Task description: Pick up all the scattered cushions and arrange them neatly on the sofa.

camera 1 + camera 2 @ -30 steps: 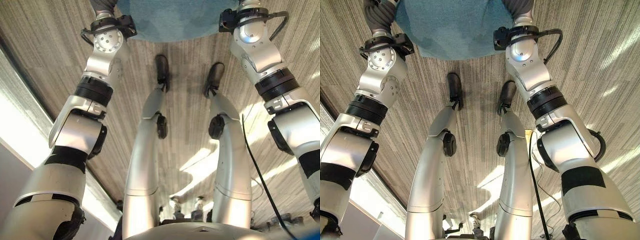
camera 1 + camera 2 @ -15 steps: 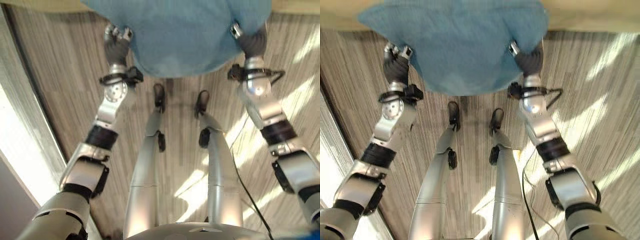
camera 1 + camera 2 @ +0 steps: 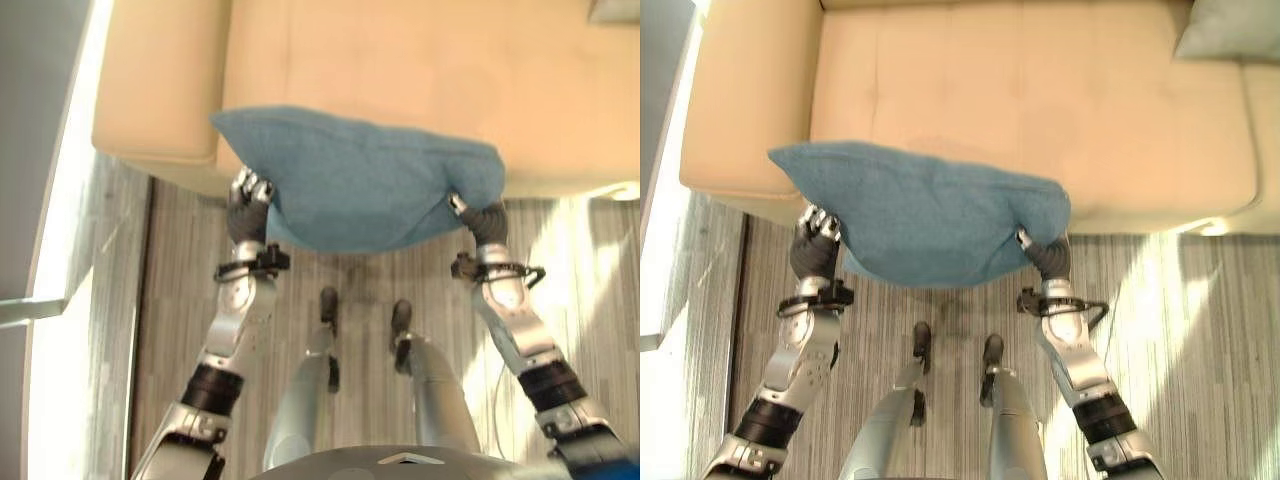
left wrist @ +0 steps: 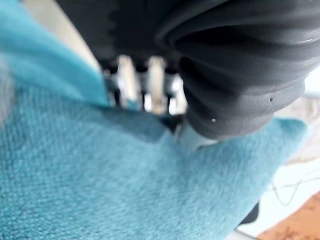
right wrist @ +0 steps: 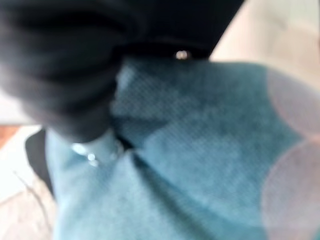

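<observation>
A large blue cushion (image 3: pixel 925 215) hangs between my two hands, just in front of the beige sofa (image 3: pixel 1040 100) and overlapping its front edge. My left hand (image 3: pixel 814 252) grips the cushion's left lower edge with its fingers curled into the cloth (image 4: pixel 140 90). At the cushion's right lower corner my right hand (image 3: pixel 1047 258) holds on, the thumb pressed into the fabric (image 5: pixel 95 152). Both arms are stretched forward. The sofa seat behind the cushion is bare.
A grey cushion (image 3: pixel 1230 30) lies on the sofa's far right. The sofa's left armrest (image 3: pixel 750 100) stands beside a bright strip of floor by the wall (image 3: pixel 660 250). Striped flooring (image 3: pixel 1200 340) runs below the sofa front.
The camera has tilted up, bringing the sofa into view. The cushion, held in both hands throughout, is now lifted up in front of the sofa with my arms stretched further out.
</observation>
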{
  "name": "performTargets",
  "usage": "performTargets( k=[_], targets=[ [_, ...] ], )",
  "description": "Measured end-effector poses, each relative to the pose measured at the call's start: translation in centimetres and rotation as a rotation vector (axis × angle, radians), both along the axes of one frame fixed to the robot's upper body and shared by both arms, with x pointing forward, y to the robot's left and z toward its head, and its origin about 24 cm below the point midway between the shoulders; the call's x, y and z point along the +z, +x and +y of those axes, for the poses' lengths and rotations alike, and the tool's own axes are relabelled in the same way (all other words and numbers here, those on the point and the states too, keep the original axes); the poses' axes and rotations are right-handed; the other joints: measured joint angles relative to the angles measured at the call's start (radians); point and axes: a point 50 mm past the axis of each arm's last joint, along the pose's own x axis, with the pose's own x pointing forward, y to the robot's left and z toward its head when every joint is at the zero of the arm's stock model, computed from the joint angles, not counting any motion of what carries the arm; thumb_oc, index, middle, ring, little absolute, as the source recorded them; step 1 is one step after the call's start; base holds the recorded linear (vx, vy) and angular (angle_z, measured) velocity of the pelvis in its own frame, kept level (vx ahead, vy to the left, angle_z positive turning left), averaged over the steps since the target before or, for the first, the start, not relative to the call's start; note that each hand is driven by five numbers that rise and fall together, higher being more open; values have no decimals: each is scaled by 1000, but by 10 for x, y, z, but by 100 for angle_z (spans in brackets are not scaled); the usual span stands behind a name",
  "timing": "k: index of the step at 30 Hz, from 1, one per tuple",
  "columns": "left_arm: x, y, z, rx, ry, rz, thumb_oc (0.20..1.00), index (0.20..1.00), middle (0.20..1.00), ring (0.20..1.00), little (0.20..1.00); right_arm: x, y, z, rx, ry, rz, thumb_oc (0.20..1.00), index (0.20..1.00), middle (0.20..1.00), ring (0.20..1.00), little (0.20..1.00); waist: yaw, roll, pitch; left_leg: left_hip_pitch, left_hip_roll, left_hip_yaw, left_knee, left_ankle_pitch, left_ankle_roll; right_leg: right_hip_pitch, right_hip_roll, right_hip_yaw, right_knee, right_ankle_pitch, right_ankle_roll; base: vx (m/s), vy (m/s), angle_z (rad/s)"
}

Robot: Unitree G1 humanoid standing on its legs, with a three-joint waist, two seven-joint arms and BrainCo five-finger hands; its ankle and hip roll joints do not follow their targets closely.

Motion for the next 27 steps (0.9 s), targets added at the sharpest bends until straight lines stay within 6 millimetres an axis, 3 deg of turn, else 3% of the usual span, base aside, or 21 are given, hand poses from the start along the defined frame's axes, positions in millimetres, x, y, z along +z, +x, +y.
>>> performTargets(
  k=[1,5,8,9,10,11,13,16,17,18,19,20,21,23,25,27],
  targets=[
    [-15,-7,3,0,11,59,200,200,200,200,200,-6,1,-2,-7,-5,26,200,200,200,200,200,3,2,-21,44,8,-8,-13,-4,-6,56,13,-6,-25,2,-2,103,-183,15],
    [-38,-10,-1,-21,30,160,200,200,200,200,200,-19,-1,-7,-18,-33,88,200,200,200,200,200,13,7,-38,100,27,-36,8,-1,-12,169,44,-45,-76,2,-1,33,-127,28],
    [-52,-11,-5,-44,43,226,200,200,200,200,200,-23,-2,-11,-39,-53,114,200,200,200,200,200,20,-6,-37,82,11,-36,87,55,-73,227,20,-89,-97,-3,-34,81,-66,48],
    [-54,-11,-7,-50,46,235,200,200,200,200,200,-24,-3,-12,-39,-52,117,200,200,200,200,200,25,-12,-37,86,12,-3,106,51,-66,248,18,-95,-116,8,-65,239,39,23],
    [-55,-12,-6,-51,48,242,200,200,200,200,200,-29,-9,-12,-45,-52,132,200,200,200,200,200,22,-28,-46,105,17,104,109,-21,-28,279,18,-97,-168,21,-53,301,112,20],
    [-55,-11,-7,-59,55,243,200,200,200,200,200,-33,-12,-16,-61,-47,147,200,200,200,200,200,10,-25,-57,121,13,145,101,-35,-33,301,27,-96,-202,31,-38,301,162,35],
    [-56,-10,-9,-72,59,252,200,200,200,200,200,-37,-15,-19,-74,-45,174,200,200,200,200,200,-5,-48,-63,144,-12,150,25,-48,-34,342,37,-84,-279,84,-17,230,211,-3],
    [-64,-19,-2,-61,82,294,200,200,200,200,200,-38,-14,-9,-53,-14,176,200,200,200,200,200,25,-59,-62,196,-17,90,3,-57,4,363,67,26,-295,105,-7,228,209,-118],
    [-70,-25,2,-49,97,320,200,200,200,200,200,-42,-17,-7,-45,-10,192,200,200,200,200,200,24,-49,-66,252,-9,92,-18,-56,49,379,72,56,-275,100,0,128,158,-105],
    [-73,-28,4,-53,111,332,200,200,200,200,200,-47,-22,-8,-52,-3,209,200,200,200,200,200,9,-57,-72,269,-23,114,-27,-57,92,380,54,69,-244,80,26,88,172,-66],
    [-70,-26,5,-64,119,318,200,200,200,200,200,-48,-24,-7,-57,10,211,200,200,200,200,200,-8,-73,-77,272,-46,121,-19,-77,111,366,29,69,-220,79,43,176,258,-57],
    [-67,-24,13,-58,142,312,200,200,200,200,200,-43,-19,-1,-33,22,191,200,200,200,200,200,0,-74,-72,268,-52,166,-14,-89,135,253,3,85,-44,66,76,163,165,-67],
    [-67,-26,16,-51,146,319,200,200,200,200,200,-42,-18,2,-25,29,187,200,200,200,200,200,9,-68,-68,278,-55,183,-14,-93,140,199,-15,79,58,51,108,203,109,-70],
    [-67,-25,17,-50,150,318,200,200,200,200,200,-46,-22,5,-8,34,203,200,200,200,200,200,6,-53,-63,316,-61,191,-20,-104,131,202,-30,72,65,35,118,193,-5,-23],
    [-62,-24,25,-17,150,295,200,200,200,200,200,-45,-21,12,28,31,201,200,200,200,200,200,16,-54,-66,340,-69,202,-41,-127,111,209,-33,44,-49,52,107,201,-38,-21],
    [-60,-22,32,25,147,284,200,200,200,200,200,-43,-20,20,76,19,192,200,200,200,200,200,27,-47,-62,346,-77,206,-45,-150,128,177,-25,-1,-161,118,114,350,-130,-18]
  ],
)
